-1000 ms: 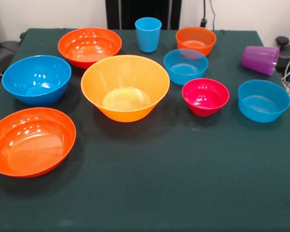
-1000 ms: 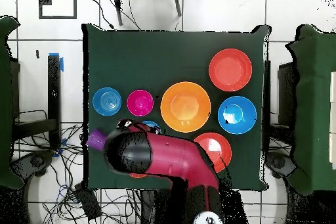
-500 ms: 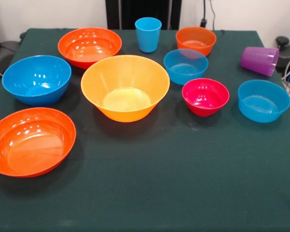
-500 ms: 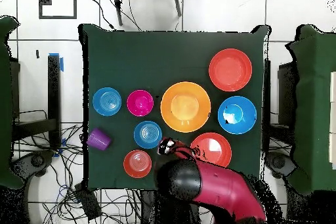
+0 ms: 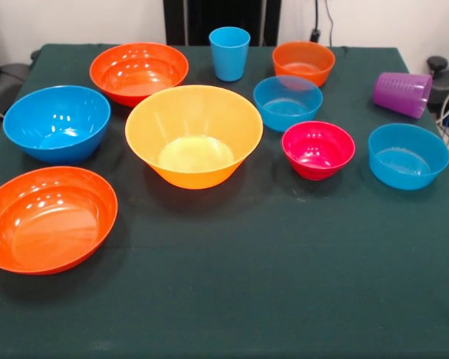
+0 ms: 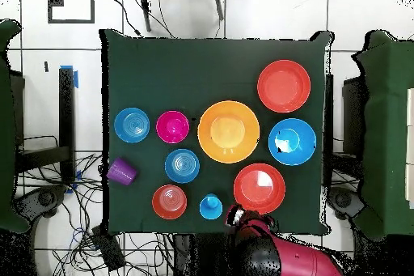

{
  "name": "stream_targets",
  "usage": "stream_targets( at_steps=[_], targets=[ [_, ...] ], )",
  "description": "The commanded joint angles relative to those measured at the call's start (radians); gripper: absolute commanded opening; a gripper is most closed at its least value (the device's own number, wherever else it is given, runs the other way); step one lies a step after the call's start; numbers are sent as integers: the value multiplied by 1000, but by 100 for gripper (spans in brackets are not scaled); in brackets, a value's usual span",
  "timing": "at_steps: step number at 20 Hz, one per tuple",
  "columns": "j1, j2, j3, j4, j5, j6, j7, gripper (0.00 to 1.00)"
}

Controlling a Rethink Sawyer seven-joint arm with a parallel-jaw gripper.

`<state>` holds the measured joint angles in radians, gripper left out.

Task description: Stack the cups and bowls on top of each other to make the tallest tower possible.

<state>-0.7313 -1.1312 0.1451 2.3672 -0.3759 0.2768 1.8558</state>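
Note:
Nothing is stacked; every piece stands apart on the green cloth. The light blue cup (image 5: 230, 52) (image 6: 211, 206) is upright at the far edge. The purple cup (image 5: 402, 93) (image 6: 122, 171) lies on its side near the table's edge. The large yellow-orange bowl (image 5: 194, 134) (image 6: 229, 131) is in the middle, with the large blue bowl (image 5: 57, 123) and two red-orange bowls (image 5: 138, 71) (image 5: 49, 217) to its left. To its right are a small orange bowl (image 5: 303, 62), two small blue bowls (image 5: 287, 102) (image 5: 408, 154) and a pink bowl (image 5: 318, 149). My gripper (image 6: 236, 214) shows only in the overhead view, at the table's edge beside the blue cup.
The red and black arm (image 6: 279, 256) lies off the table by the base. Cables (image 6: 81, 200) trail on the floor beside the purple cup. Green-covered furniture (image 6: 388, 127) flanks the table (image 6: 210, 62).
The arm has swung across from above the small bowls and drawn back off the table's edge, uncovering the small orange bowl and the blue cup. No bowl or cup has moved.

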Motion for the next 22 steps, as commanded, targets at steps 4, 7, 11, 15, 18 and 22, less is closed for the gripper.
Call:
stream_targets(
  at_steps=[4, 7, 11, 15, 18, 22],
  targets=[
    [-16, 109, 91, 131, -239, -128, -43, 100],
    [19, 135, 45, 124, -307, -166, 2, 100],
    [46, 183, 14, 106, -362, -206, 45, 100],
    [66, 232, -20, 80, -407, -245, 71, 100],
    [111, 294, -78, 46, -439, -299, 100, 100],
    [144, 330, -117, 30, -448, -336, 115, 100]
  ],
)
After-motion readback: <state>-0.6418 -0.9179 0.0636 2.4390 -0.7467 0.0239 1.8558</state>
